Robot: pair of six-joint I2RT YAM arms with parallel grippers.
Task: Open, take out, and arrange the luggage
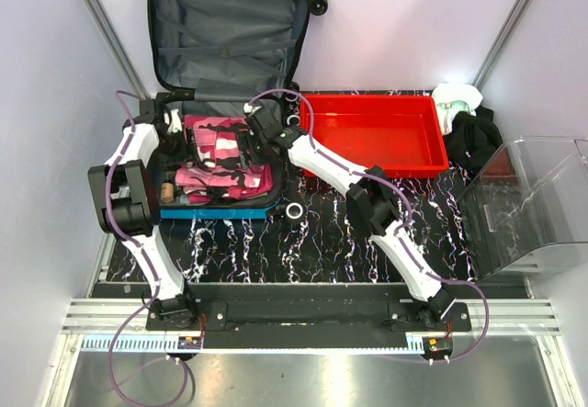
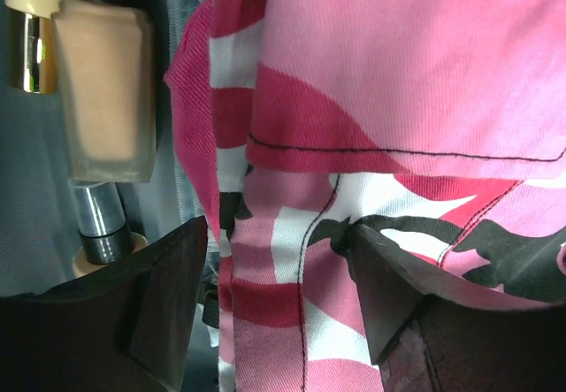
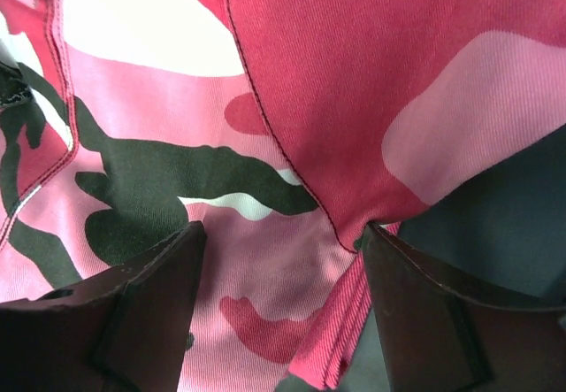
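From above, the luggage lies open at the far left of the table, lid propped upright against the back wall. The near half holds a pink camouflage garment. Your left gripper sits at its far left corner, your right gripper at its far right. The right arm stretches across in front of the red tray, which stands just right of the case. A clear bin sits at the right edge, with a black-and-white cloth heap beyond it. A small white ring lies near the case.

Left wrist now: the left gripper is spread wide, and the garment runs between the fingers unpinched. Left of it you see what the top view barely shows: a beige cosmetic bottle and a gold tube against the grey lining.

Right wrist: the right gripper is also wide apart over the garment, gripping nothing. Dark lining shows to the right.
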